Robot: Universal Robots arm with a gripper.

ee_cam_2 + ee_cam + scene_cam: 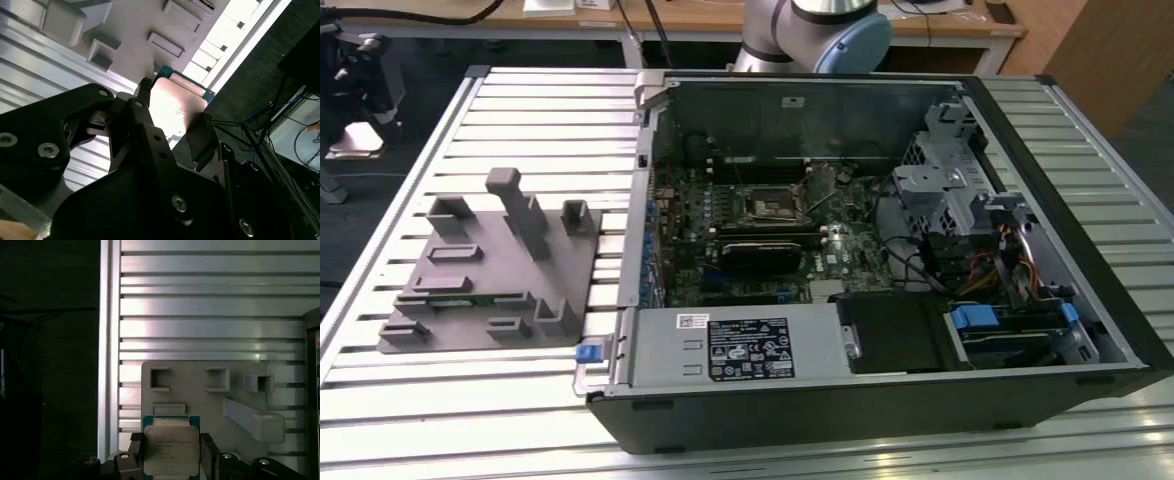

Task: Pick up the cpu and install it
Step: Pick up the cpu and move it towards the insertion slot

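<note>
The cpu (171,450), a flat square chip with a silvery top and a teal-green rim, sits between my gripper's (171,441) two black fingers (207,452) in the first wrist view, and the gripper is shut on its edges. It hangs well above the grey tray (200,405), over the tray's far left part. In the second wrist view the cpu (175,107) shows its pale face between the fingers (145,117) of the gripper (175,100). In the exterior view, the dark square socket frame (767,203) lies on the motherboard inside the open computer case (881,400).
The grey tray (480,250) with upright posts and a thin green memory stick (454,293) lies on the slatted table (520,110) at the exterior view's left. The arm's base (814,30) stands behind the case. Drive cages and cables (987,250) crowd the case's right side.
</note>
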